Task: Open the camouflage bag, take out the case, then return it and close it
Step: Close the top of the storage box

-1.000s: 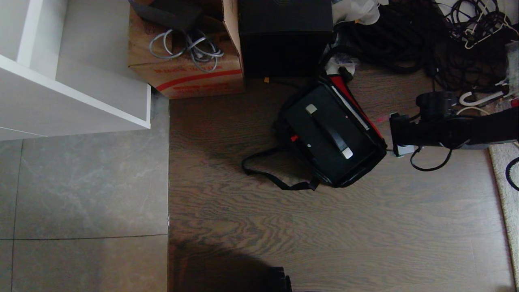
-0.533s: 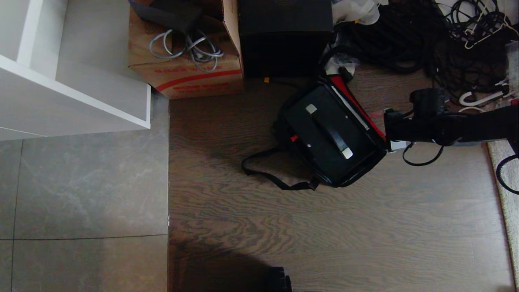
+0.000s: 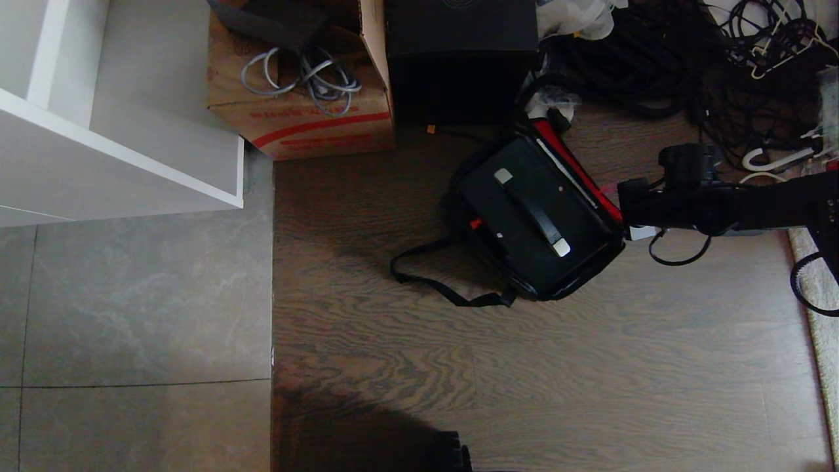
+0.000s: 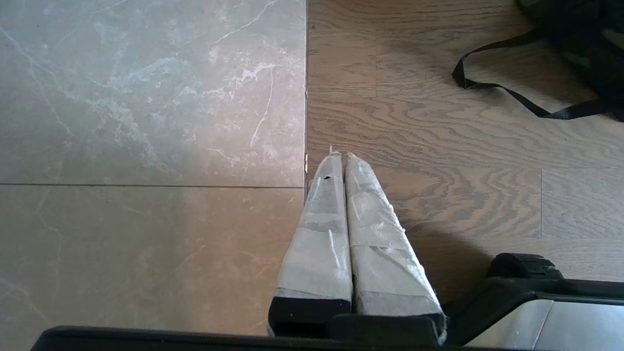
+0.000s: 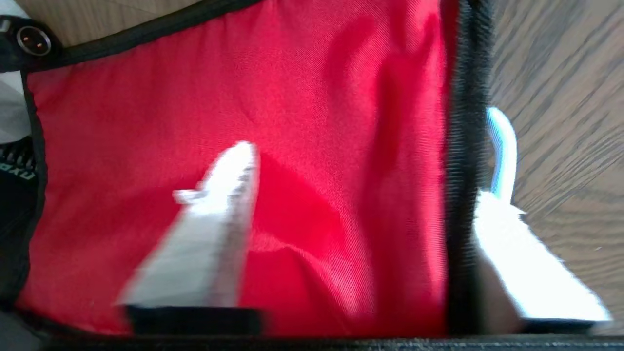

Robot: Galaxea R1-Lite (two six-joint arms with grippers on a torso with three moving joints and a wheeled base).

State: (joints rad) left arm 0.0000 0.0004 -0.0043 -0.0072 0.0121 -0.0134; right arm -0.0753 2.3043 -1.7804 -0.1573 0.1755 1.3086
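The camouflage bag [image 3: 580, 283] lies open on the wooden floor, its red-lined lid [image 3: 583, 176] folded back to the right. Inside it rests the black case [image 3: 508, 213], handle up, with silver end brackets. My right gripper [image 3: 624, 210] is at the lid's right edge. In the right wrist view the right gripper [image 5: 370, 136] is open and straddles the lid's black trim [image 5: 465, 146]: one finger lies over the red lining [image 5: 317, 97], the other past the edge above the floor. My left gripper [image 4: 341, 158] is shut and empty, parked over the seam between tile and wood.
The bag's black strap [image 3: 432, 288] trails left on the floor. A cardboard box [image 3: 301, 111] with cables and a tall black box [image 3: 459, 59] stand behind the bag. Tangled cables [image 3: 655, 59] lie at the back right, a white cabinet [image 3: 118, 144] at the left, a rug [image 3: 819, 288] at the right.
My right arm has moved left and slightly toward the back, bringing its gripper up to the edge of the bag's lid. Bag and case have not moved.
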